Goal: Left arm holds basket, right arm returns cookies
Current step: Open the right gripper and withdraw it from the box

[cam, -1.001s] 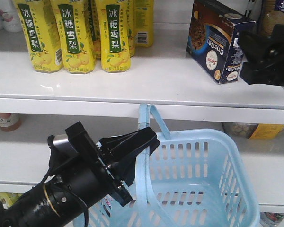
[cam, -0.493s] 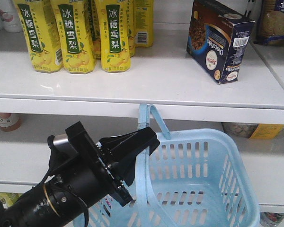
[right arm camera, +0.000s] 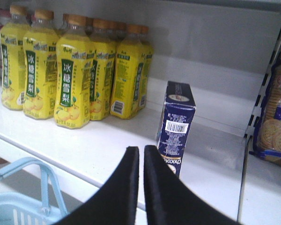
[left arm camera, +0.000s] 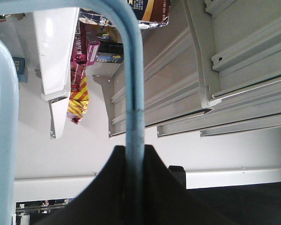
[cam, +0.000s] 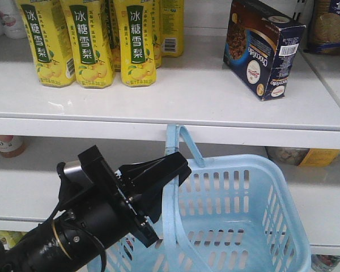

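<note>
On the white upper shelf (cam: 204, 96), toward its right end, the cookies (cam: 262, 48) stand upright, a dark navy box with its long axis vertical. The broad face with the cookie picture and white oval logo is angled toward the left front, and the narrow barcode end turns to the right front. In the right wrist view the box shows that barcode end straight on, standing alone on bare shelf. To its left, well apart, is a row of tall yellow drink bottles (cam: 88, 42); to its right, past a shelf divider, is a blue-edged pack of pale biscuits (right arm camera: 274, 126). The right gripper (right arm camera: 141, 157) is free of the box and holds nothing, its two black fingers nearly together with only a thin slit between them. Below the shelf hangs the light blue basket (cam: 243, 226), its inside showing no goods. The left gripper (cam: 170, 173) is clamped on one thin loop handle (left arm camera: 133, 84), which runs between its black fingers.
</note>
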Available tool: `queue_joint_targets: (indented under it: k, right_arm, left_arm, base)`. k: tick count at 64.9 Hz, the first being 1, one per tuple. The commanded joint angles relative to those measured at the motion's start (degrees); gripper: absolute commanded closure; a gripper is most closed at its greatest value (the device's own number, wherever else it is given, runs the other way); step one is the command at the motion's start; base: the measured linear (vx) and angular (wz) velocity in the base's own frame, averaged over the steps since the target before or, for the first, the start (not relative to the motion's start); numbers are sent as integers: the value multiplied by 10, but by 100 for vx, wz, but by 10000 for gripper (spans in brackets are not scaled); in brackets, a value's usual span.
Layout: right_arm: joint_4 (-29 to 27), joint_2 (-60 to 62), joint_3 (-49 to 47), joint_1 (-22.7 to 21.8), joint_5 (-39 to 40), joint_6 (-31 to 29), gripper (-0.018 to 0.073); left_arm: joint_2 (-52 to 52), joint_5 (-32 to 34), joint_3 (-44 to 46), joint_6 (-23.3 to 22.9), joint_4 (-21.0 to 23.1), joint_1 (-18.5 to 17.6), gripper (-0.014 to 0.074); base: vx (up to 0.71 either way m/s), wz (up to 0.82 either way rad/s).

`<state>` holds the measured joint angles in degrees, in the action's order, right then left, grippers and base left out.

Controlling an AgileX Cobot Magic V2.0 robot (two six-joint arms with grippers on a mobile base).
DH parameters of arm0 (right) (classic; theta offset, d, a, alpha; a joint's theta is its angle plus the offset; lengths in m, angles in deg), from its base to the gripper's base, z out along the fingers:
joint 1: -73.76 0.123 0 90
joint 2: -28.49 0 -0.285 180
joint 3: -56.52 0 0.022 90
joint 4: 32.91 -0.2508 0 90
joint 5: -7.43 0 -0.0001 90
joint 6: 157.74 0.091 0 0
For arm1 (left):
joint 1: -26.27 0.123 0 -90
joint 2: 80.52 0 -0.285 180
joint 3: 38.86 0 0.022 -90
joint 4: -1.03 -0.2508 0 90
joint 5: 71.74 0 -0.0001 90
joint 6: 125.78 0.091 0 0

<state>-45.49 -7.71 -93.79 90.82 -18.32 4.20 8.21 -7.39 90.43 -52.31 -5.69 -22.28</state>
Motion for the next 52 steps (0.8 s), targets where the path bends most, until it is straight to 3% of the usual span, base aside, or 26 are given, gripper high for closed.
queue_joint_targets:
  k: [1, 52]
  right_arm:
    - [2, -5, -16, -5, 34, -4, 565]
    - [2, -5, -16, -5, 35, -4, 565]
  left_arm:
    - [-18, 143, 17, 8, 48, 6, 599]
    - [-18, 142, 17, 8, 48, 6, 599]
  base:
    - [0, 0]
    - [0, 0]
